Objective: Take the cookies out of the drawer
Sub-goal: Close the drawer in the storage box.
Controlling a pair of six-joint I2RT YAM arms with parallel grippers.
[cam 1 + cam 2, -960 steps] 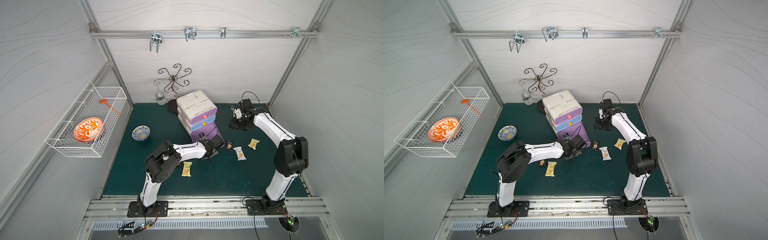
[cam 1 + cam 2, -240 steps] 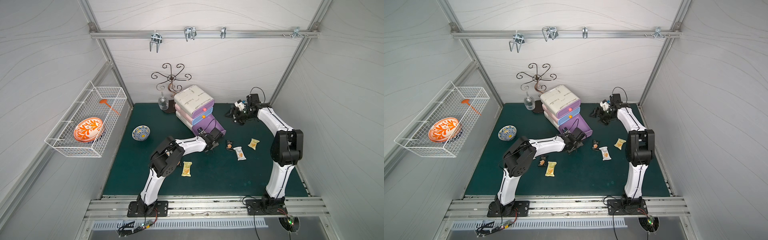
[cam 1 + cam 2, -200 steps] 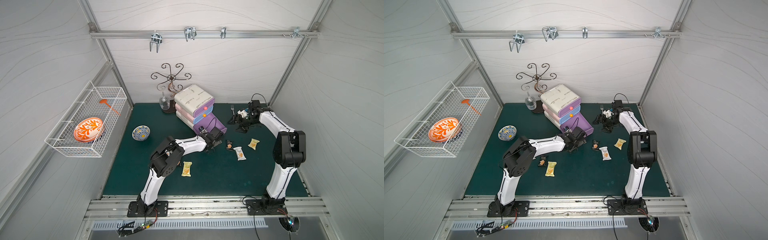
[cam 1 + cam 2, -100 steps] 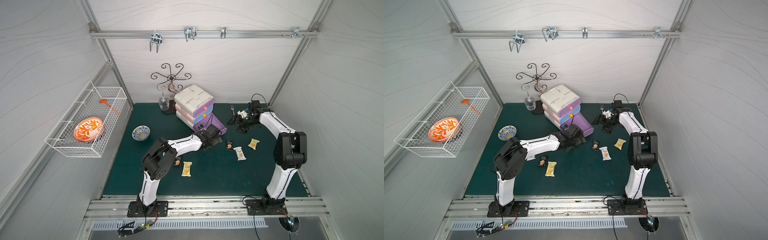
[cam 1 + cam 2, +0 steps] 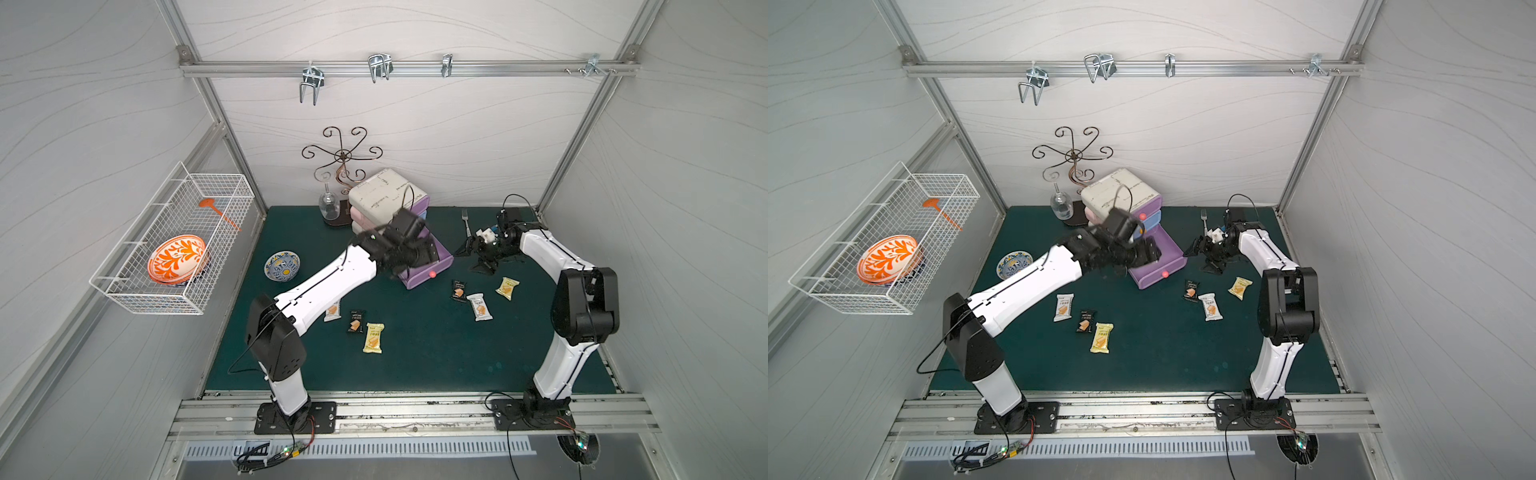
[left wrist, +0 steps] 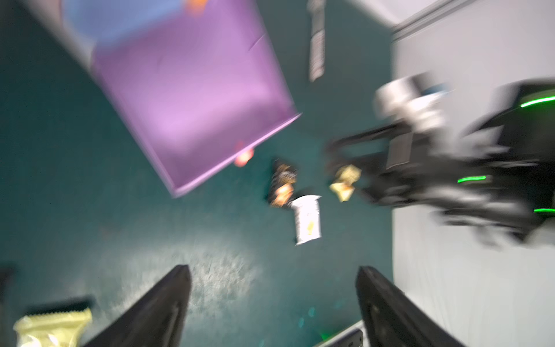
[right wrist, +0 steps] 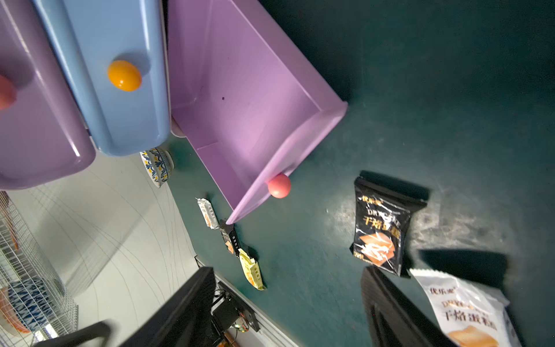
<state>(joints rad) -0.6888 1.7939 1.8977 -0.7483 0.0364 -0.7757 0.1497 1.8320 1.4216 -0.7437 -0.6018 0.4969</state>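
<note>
The purple bottom drawer [image 5: 424, 276] of the small drawer unit stands pulled out. In the right wrist view the drawer [image 7: 249, 114] shows only its bare floor. Cookies lie on the green mat in two groups. A white packet [image 5: 332, 311], a black one [image 5: 355, 322] and a yellow one [image 5: 372, 338] lie front left. Right of the drawer lie a black packet [image 5: 458, 289], a white one [image 5: 479, 306] and a yellow one [image 5: 507, 288]. My left gripper [image 5: 419, 253] hovers over the drawer, open and holding nothing [image 6: 271, 270]. My right gripper [image 5: 467, 251] is above the mat right of the drawer, open and holding nothing [image 7: 286, 270].
A wire basket [image 5: 137, 291] with an orange plate hangs on the left wall. A blue-and-yellow bowl [image 5: 282, 266] sits left of the drawer unit. A wine glass [image 5: 328, 205] and a scrolled metal stand [image 5: 343, 166] are behind it. A fork [image 5: 465, 220] lies at the back.
My left arm has lifted, carrying its gripper from the drawer's front up over the drawer; its wrist view is blurred by motion. The right arm has held still for a second.
</note>
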